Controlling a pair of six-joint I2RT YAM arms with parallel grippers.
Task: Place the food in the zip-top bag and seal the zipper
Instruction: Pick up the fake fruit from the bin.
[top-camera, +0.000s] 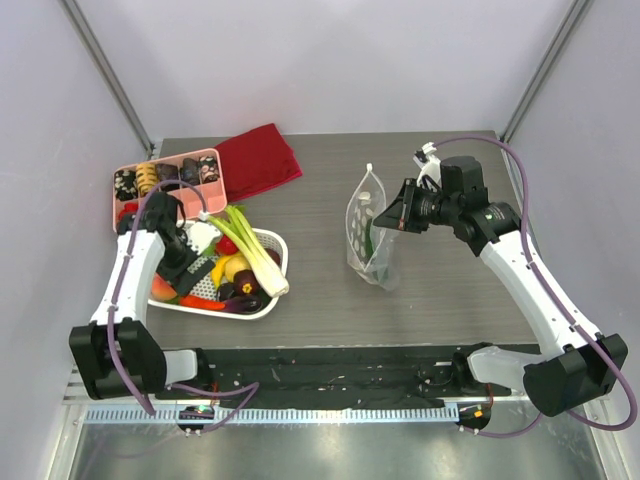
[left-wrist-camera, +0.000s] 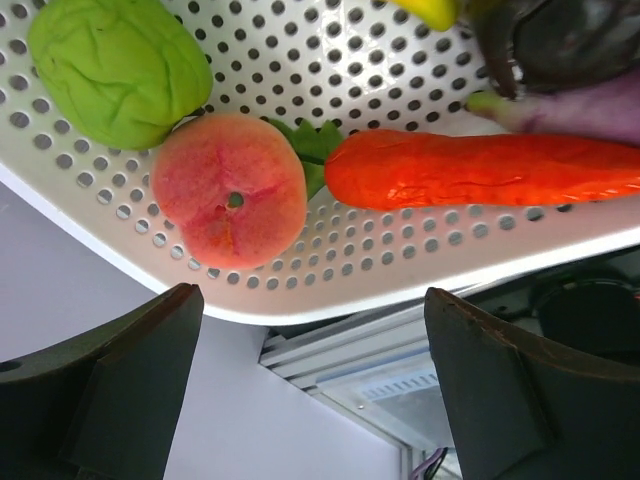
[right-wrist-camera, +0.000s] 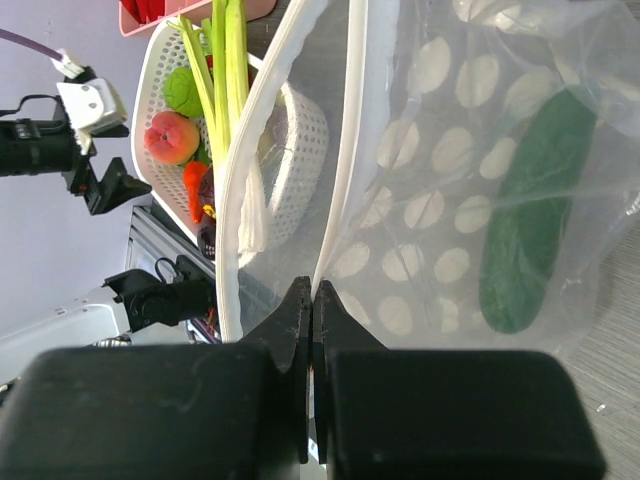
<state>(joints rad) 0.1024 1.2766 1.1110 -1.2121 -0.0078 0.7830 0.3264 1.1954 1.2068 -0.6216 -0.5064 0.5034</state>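
Zip-top bag (top-camera: 366, 232) of clear flexible plastic printed with white oval dots stands right of centre on the grey bench (top-camera: 440, 300). Its mouth is upward and gaping, and a dark green toy cucumber (right-wrist-camera: 528, 205) lies inside. Your right pincer (right-wrist-camera: 310, 292) is clamped tight on one lip of the zip-top bag, where the thin pale zipper (right-wrist-camera: 347, 140) strip runs. The other lip curves away to the side, apart from it.

Well to the left, the white perforated plastic basket (top-camera: 277, 262) holds more toy food. A pink-orange peach (left-wrist-camera: 228, 190) lies just beside a long red-orange vegetable (left-wrist-camera: 480, 170), with green leaves between them. A lumpy green vegetable (left-wrist-camera: 115, 65) sits near them, and a long white-green leek (top-camera: 255, 250) sticks out over the rim.

Your left pincer (left-wrist-camera: 312, 295) hangs spread wide and empty at the basket's left rim, the peach closest to its fingers. Behind the basket sit a pink compartment tray (top-camera: 200, 155) and a folded red cloth (top-camera: 258, 160).
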